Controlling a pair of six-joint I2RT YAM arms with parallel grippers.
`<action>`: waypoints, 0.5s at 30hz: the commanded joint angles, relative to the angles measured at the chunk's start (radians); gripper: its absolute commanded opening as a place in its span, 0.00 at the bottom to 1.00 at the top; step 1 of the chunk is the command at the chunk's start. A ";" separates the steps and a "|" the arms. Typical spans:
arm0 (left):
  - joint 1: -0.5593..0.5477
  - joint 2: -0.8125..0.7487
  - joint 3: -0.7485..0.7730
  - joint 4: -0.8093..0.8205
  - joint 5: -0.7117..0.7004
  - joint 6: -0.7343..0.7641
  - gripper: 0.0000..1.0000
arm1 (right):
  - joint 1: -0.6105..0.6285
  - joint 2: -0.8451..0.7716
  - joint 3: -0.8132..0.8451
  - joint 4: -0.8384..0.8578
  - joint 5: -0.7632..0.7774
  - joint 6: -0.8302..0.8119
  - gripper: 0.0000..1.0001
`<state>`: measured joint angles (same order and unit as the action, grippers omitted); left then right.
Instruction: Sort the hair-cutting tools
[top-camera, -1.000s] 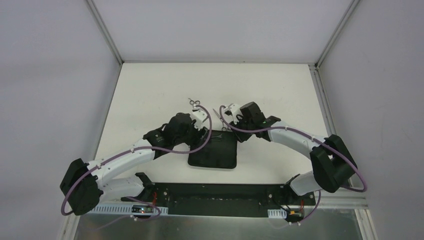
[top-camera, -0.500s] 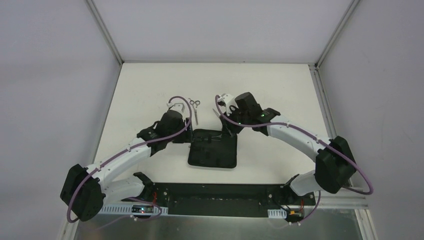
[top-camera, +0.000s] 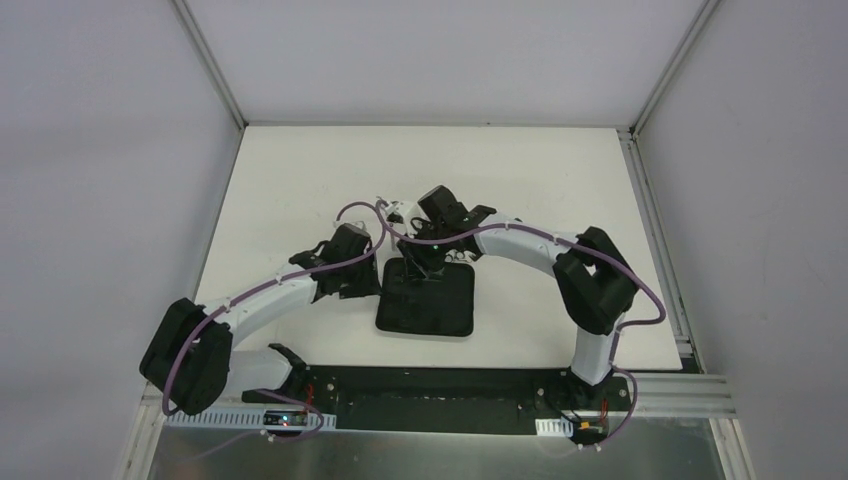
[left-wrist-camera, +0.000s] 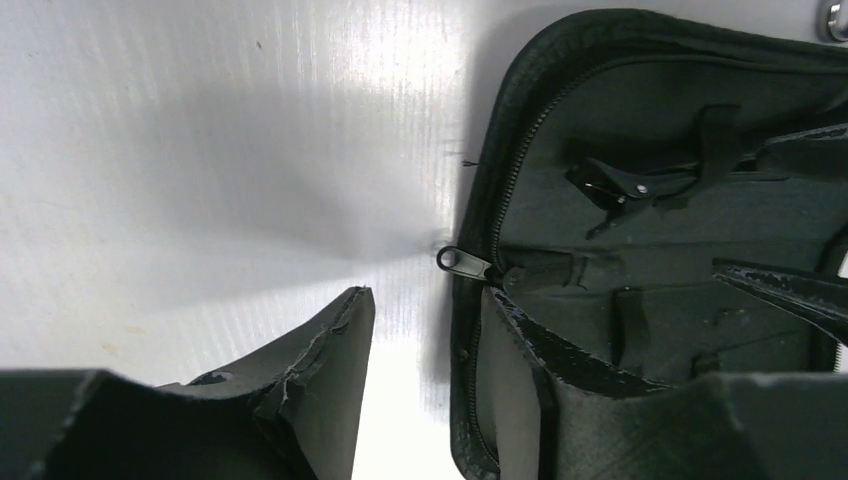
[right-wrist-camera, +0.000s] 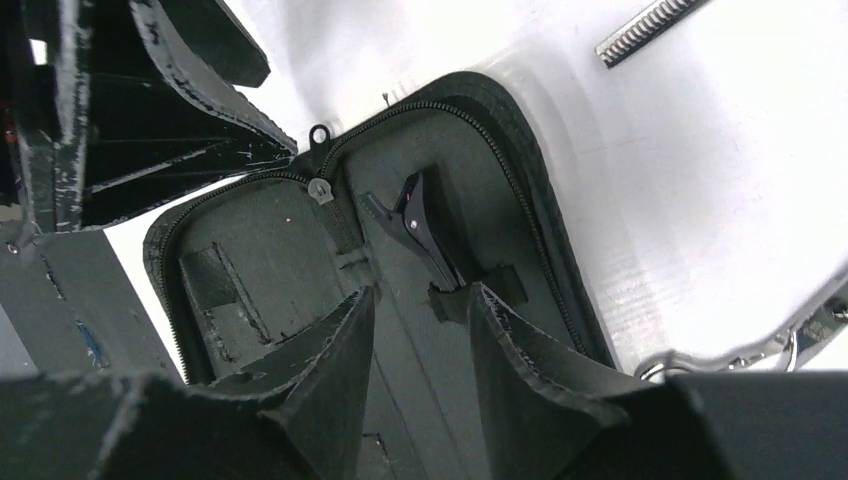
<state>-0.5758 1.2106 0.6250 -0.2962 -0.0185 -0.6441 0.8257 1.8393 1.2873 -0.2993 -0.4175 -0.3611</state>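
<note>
Hovering over the open zip case, both arms crowd the top view and hide their own fingertips. The left gripper is spread astride the case's zipped edge, pinching nothing. The right gripper is also spread, above the black clip tucked under a strap inside. Silver scissors lie beyond the case, mostly covered. A toothed scissor blade is cut off by the frame edge.
</note>
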 joint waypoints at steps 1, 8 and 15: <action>0.016 0.053 0.008 -0.004 0.060 -0.025 0.43 | 0.002 0.043 0.069 -0.021 -0.085 -0.058 0.42; 0.030 0.104 0.002 0.052 0.105 -0.040 0.31 | 0.012 0.101 0.108 -0.035 -0.141 -0.081 0.42; 0.036 0.145 0.001 0.074 0.116 -0.040 0.24 | 0.021 0.145 0.136 -0.028 -0.115 -0.104 0.40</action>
<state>-0.5472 1.3277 0.6250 -0.2443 0.0753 -0.6788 0.8272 1.9636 1.3766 -0.3210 -0.5148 -0.4141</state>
